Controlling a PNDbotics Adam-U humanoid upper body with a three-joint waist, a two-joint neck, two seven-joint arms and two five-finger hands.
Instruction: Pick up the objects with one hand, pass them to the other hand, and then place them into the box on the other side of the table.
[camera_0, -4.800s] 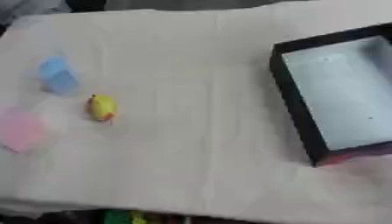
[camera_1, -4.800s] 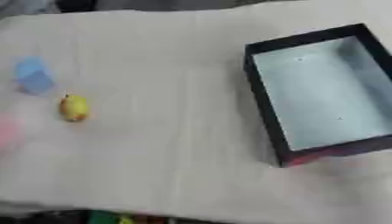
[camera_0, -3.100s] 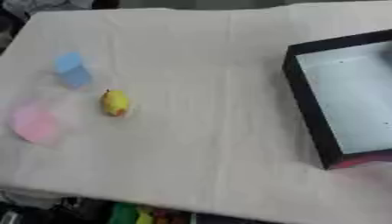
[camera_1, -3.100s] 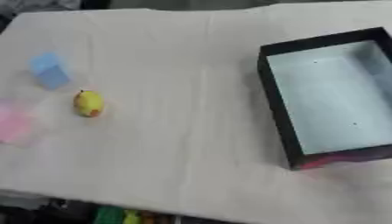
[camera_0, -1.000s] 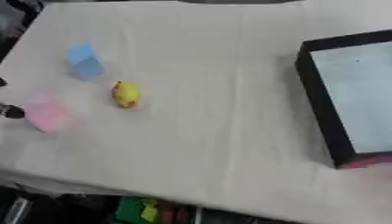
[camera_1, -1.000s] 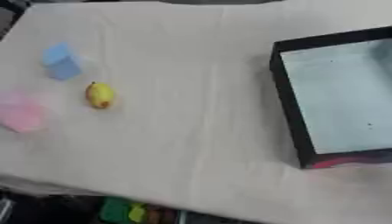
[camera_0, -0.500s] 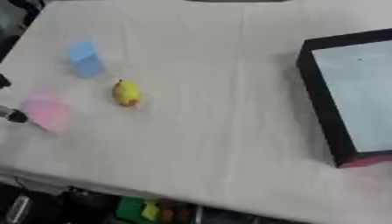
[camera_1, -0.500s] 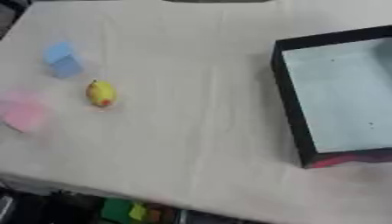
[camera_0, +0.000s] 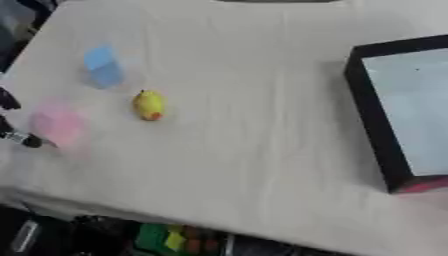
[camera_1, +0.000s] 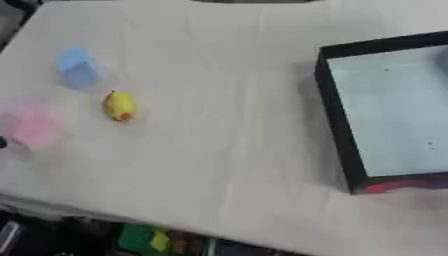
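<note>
Three small things lie on the cream tablecloth at the left: a light blue block (camera_0: 103, 66), a yellow rounded object with an orange tip (camera_0: 149, 105) and a pink block (camera_0: 59, 126). My left hand (camera_0: 24, 139) shows only as dark fingertips at the left edge. They are spread apart just left of the pink block and hold nothing. A black box with a pale bottom (camera_0: 373, 125) stands at the right, with nothing in it. My right hand shows in neither view.
The table's front edge runs slanted across the bottom. Below it are dark shapes and green and yellow items (camera_0: 168, 239). The cloth between the yellow object and the box is bare.
The camera has shifted, so the whole scene sits differently. My left hand's fingertips, absent in the oldest frames, have come in at the left edge beside the pink block.
</note>
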